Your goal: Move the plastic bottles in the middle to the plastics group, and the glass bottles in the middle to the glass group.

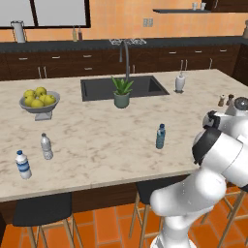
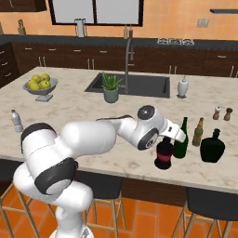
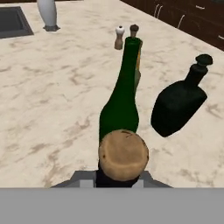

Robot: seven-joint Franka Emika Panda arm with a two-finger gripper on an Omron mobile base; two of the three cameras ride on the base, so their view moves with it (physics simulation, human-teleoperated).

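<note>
So I'm parking my jaws right over the black round-bodied bottle with the red label [image 2: 164, 157]. They're sitting at its neck, and in the hand view I'm staring straight down at its cork [image 3: 123, 154]. I honestly cannot tell whether the jaws are clamped on it or just hanging loose around it, since the fingertips are hiding behind the cork. The bottle is standing upright on the marble surface [image 2: 83, 109].

Just past the jaws, the tall green wine bottle [image 3: 120, 105] is standing right beside the black one. The slim brown bottle [image 2: 198, 132] is peeking out just behind that. Off to the right of the jaws, a squat dark bottle with a stopper [image 3: 179, 103] is sitting a little apart. Further out beyond the jaws, the two little shakers [image 3: 118, 37] are standing side by side.

The small blue plastic bottle [image 1: 160, 136] is standing well away to the left of the jaws, near the front edge. The two clear water bottles, the labelled one [image 1: 23, 164] and the plain one [image 1: 46, 147], are waiting way over at the far left end.
</note>
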